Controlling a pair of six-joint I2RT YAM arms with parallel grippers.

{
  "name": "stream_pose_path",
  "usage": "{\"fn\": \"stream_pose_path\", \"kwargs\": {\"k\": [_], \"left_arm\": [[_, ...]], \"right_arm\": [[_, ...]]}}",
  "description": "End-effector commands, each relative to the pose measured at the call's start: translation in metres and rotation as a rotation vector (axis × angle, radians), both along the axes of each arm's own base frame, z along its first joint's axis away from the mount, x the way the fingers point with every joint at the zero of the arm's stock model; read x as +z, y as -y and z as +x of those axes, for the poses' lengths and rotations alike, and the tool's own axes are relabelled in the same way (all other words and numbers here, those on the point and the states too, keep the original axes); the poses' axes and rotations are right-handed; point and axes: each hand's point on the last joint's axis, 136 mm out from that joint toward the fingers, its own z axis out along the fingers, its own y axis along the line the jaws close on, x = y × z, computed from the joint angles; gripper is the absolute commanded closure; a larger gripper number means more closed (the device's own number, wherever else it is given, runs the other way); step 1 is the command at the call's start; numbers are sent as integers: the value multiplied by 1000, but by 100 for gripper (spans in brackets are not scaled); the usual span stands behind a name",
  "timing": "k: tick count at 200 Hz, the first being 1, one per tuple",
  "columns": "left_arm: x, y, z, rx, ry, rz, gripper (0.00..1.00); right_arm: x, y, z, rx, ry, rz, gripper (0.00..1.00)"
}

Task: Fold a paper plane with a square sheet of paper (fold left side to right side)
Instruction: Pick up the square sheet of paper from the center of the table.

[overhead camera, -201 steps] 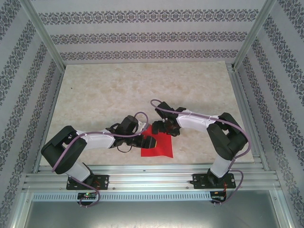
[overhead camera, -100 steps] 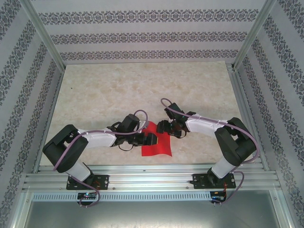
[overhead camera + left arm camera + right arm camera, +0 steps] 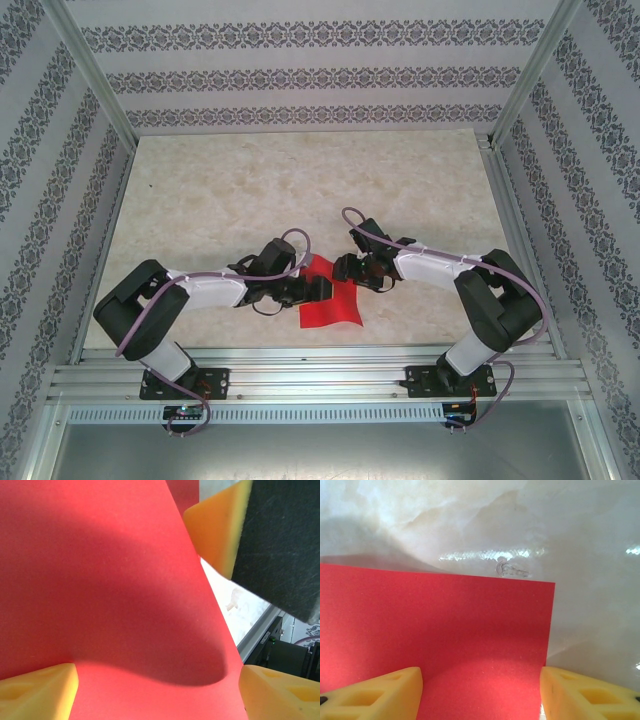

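Barely begun: the sheet of paper curls, seemingly uncreased, between the spread fingers of the left hand, the right hand also apart at its edge, all folds remaining.

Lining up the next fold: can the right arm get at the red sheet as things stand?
Likely yes. The right tool, open, is directly over the sheet of paper near its corner, and nothing lies between them.

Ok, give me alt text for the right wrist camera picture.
Red paper lies on a glossy pale marble table, its far right corner in view. The right gripper is open, its yellow fingertips at the picture's bottom corners, the paper between them.
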Motion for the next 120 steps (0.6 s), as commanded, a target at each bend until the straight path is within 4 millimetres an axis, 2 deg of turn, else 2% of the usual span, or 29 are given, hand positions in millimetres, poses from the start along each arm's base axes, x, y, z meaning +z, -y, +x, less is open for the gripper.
{"fn": "stream_pose_path", "kwargs": {"k": [1,31,53,120], "left_arm": [[12,18,17,5,119,-68,13],[24,20,21,16,146,-98,12],[25,20,24,25,150,-93,12],[10,19,24,5,124,-32,24]], "right_arm": [[-4,-10,-22,35,-88,79,39],[-5,-5,-22,24,-87,73,44],[-6,-3,-22,20,-85,73,44],[3,-6,-20,19,-64,100,45]]}}
